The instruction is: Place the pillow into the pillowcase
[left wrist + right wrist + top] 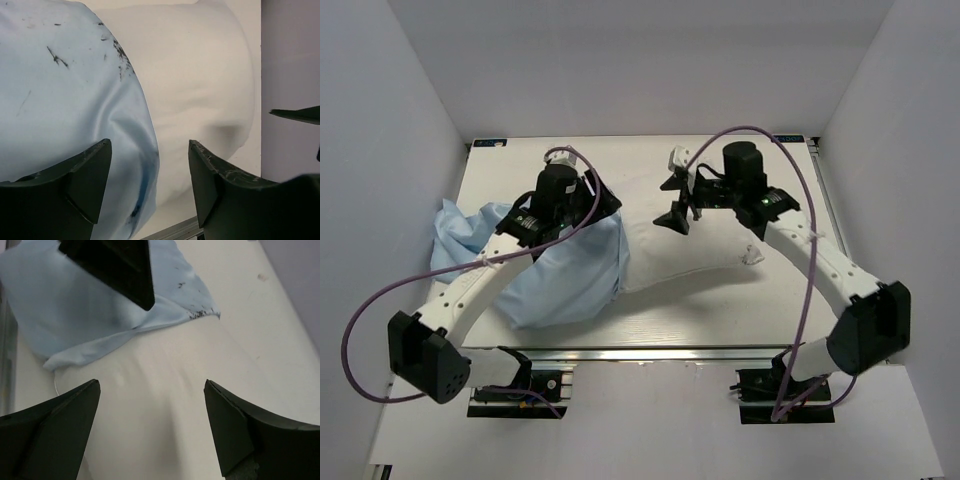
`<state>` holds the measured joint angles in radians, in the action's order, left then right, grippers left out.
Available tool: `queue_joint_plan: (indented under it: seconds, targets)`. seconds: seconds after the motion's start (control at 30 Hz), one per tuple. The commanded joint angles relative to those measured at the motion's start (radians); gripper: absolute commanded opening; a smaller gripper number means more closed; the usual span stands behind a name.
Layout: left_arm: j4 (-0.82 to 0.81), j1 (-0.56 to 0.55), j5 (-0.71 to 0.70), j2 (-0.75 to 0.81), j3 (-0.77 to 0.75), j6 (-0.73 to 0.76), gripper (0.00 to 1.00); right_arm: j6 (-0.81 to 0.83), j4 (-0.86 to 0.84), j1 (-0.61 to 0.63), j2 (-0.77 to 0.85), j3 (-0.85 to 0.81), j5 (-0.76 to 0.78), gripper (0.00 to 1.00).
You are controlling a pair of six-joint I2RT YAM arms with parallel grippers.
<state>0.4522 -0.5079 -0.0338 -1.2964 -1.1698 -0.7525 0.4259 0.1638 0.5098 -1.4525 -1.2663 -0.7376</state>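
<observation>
The cream pillow (690, 255) lies across the table's middle, and its left part is inside the light-blue pillowcase (560, 280). My left gripper (598, 205) hangs open over the pillowcase's mouth edge. In the left wrist view the pillowcase (65, 100) fills the left and the bare pillow (200, 85) the right, with the left gripper (149, 145) straddling the hem and holding nothing. My right gripper (677, 197) is open above the pillow's exposed top. In the right wrist view the right gripper (151, 384) is wide over the pillow (165, 390), with the pillowcase (75, 315) beyond.
The white table (650, 325) is boxed in by white walls on the left, right and back. A metal rail (650, 353) runs along its near edge. Loose pillowcase fabric bunches at the far left (455, 235). The pillow's right corner (752, 255) points towards the right arm.
</observation>
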Motion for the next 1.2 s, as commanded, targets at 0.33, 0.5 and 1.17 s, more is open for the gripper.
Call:
queue_joint_plan:
  seconds: [0.33, 0.5, 1.17]
  targets:
    - [0.241, -0.001, 0.14, 0.344, 0.082, -0.122, 0.71, 0.779, 0.166, 0.042, 0.251, 0.329, 0.019, 0.89]
    - [0.318, -0.001, 0.088, 0.522, 0.165, -0.176, 0.71, 0.657, -0.093, 0.168, 0.305, 0.525, 0.229, 0.89]
    - [0.267, -0.003, 0.15, 0.574, 0.147, -0.133, 0.65, 0.253, -0.345, 0.326, -0.071, 0.244, 0.661, 0.07]
